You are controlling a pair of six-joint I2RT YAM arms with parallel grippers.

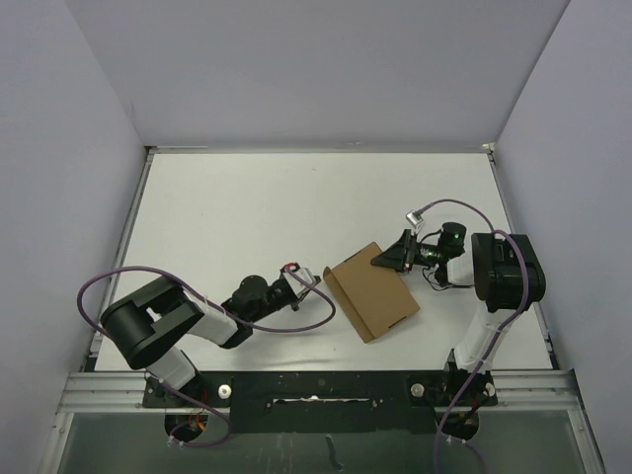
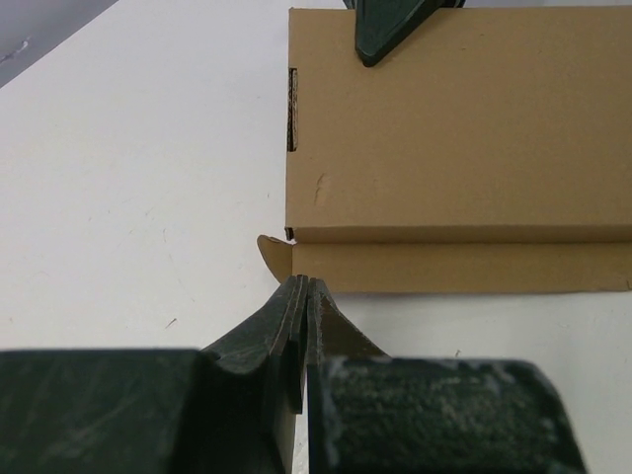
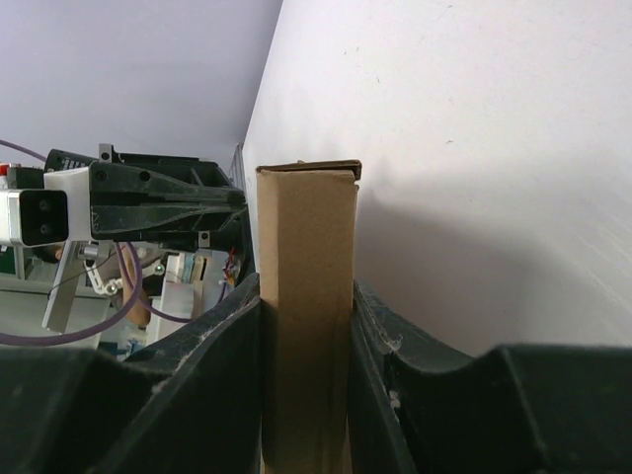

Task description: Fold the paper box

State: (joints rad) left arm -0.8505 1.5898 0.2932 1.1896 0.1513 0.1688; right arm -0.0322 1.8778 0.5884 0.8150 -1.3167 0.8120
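Note:
The paper box (image 1: 373,293) is a thin brown cardboard box held up off the white table (image 1: 247,217), right of the middle. My right gripper (image 1: 390,259) is shut on its far right edge. In the right wrist view the box's narrow side (image 3: 306,227) stands clamped between both fingers of the right gripper (image 3: 306,296). My left gripper (image 1: 314,281) sits at the box's left side, shut with nothing in it. In the left wrist view its closed tips (image 2: 304,288) rest just before a small rounded flap tab (image 2: 272,253) at the box's near corner, below the front flap (image 2: 454,267).
Grey walls (image 1: 59,148) enclose the table on three sides. A metal rail (image 1: 316,387) runs along the near edge between the arm bases. Purple cables (image 1: 99,286) loop from both arms. The left arm (image 3: 148,207) shows behind the box in the right wrist view.

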